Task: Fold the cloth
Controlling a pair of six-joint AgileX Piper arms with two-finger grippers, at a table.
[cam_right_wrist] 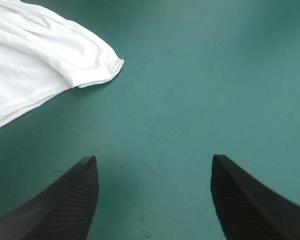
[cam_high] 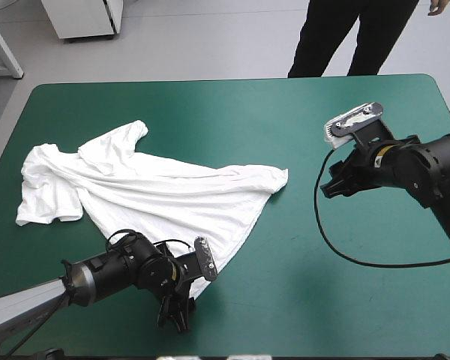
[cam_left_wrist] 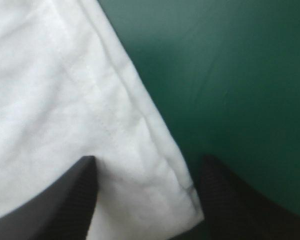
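The white T-shirt (cam_high: pixel 157 191) lies loosely spread and wrinkled on the left half of the table, with a sleeve toward the far left. One hem corner points to the front. My left gripper (cam_high: pixel 176 311) is low at that front corner and open. In the left wrist view the hem corner (cam_left_wrist: pixel 155 175) lies between the black fingers (cam_left_wrist: pixel 55 205). My right gripper (cam_high: pixel 331 187) hovers open to the right of the shirt's right corner (cam_high: pixel 281 178). In the right wrist view that corner (cam_right_wrist: pixel 97 65) lies ahead and to one side of the gripper (cam_right_wrist: pixel 155 200), with only cover between its fingers.
The teal-green cover (cam_high: pixel 307 300) shows bare to the right of the T-shirt and along the front edge. The table's far edge (cam_high: pixel 232 81) runs beyond the shirt.
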